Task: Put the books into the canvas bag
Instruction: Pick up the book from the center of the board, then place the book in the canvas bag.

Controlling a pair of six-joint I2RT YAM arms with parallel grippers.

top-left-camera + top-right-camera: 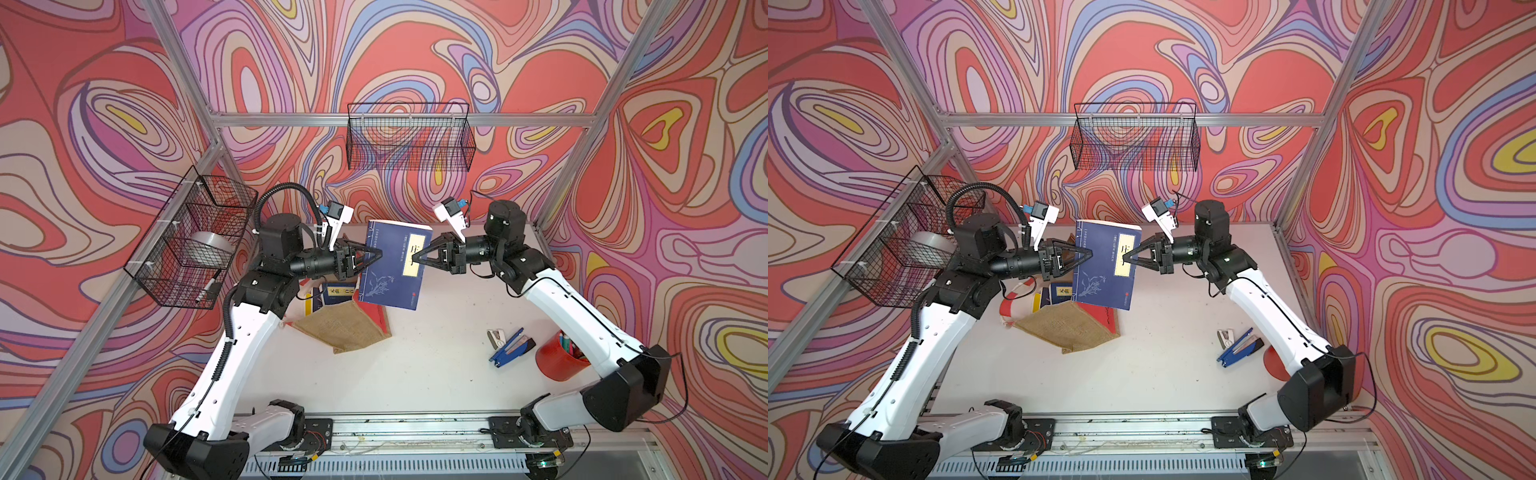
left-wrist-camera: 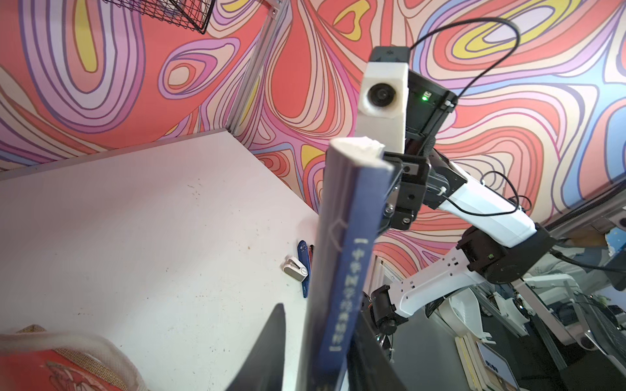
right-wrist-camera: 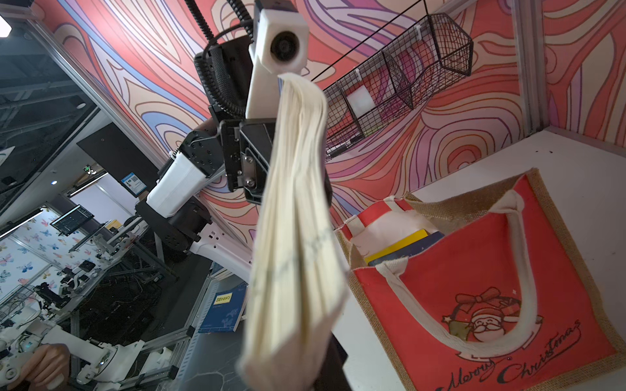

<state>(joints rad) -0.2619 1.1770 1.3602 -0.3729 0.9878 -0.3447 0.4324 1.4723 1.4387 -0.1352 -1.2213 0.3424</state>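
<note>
A navy book [image 1: 392,270] [image 1: 1104,266] with a yellow title label hangs upright in the air above the canvas bag [image 1: 345,328] [image 1: 1067,328]. My right gripper [image 1: 415,261] [image 3: 305,338] is shut on its page edge [image 3: 298,203]. My left gripper [image 1: 379,253] [image 2: 320,311] straddles the spine [image 2: 349,254]. One finger lies against the cover, the other finger [image 2: 271,338] stands a thin gap off. The bag [image 3: 474,270] lies on the table with its red Santa panel facing right. A yellow and a navy book [image 3: 403,247] show in its mouth.
A blue stapler [image 1: 511,347] and a white staple remover [image 1: 495,336] lie at front right beside a red pen cup [image 1: 561,357]. Black wire baskets hang on the back wall [image 1: 409,137] and the left wall [image 1: 191,237]. Another blue book [image 3: 223,308] lies off the table.
</note>
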